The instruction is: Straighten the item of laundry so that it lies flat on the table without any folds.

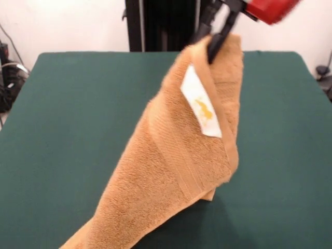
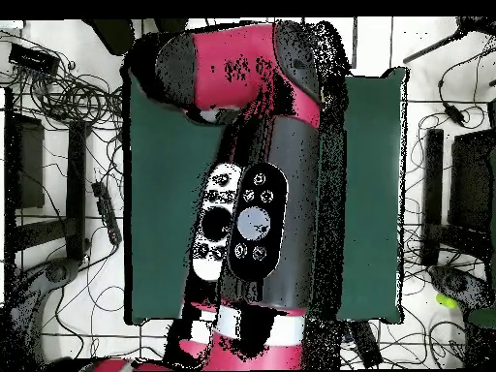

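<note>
The orange-tan terry towel hangs from my gripper, which is shut on its top corner well above the dark green table. The towel drapes down and to the left in a long fold; its lower end runs out at the picture's bottom edge, near the table's front. A white tag with an orange mark faces the camera just below the gripper. Woven bands run along the hanging cloth. In the overhead view the red and black arm covers the towel and the gripper.
The black pedestal stands behind the table's far edge. Cables lie off the table at the left and right. In the overhead view, green tabletop shows on both sides of the arm, with cables and stands around it.
</note>
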Robot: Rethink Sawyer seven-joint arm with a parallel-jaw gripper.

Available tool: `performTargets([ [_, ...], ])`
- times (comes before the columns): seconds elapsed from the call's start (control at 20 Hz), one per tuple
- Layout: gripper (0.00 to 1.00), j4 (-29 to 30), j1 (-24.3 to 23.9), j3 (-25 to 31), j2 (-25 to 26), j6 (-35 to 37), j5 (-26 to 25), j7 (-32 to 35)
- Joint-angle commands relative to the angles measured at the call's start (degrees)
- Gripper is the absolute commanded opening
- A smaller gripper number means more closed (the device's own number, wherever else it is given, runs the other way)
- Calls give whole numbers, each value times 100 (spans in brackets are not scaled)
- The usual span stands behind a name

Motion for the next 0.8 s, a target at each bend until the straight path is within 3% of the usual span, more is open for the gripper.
performTargets([
  [0.05,0,-318,260,491,183,651,-49,-685],
  [0.8,0,-788,425,530,-84,1531,300,-601],
])
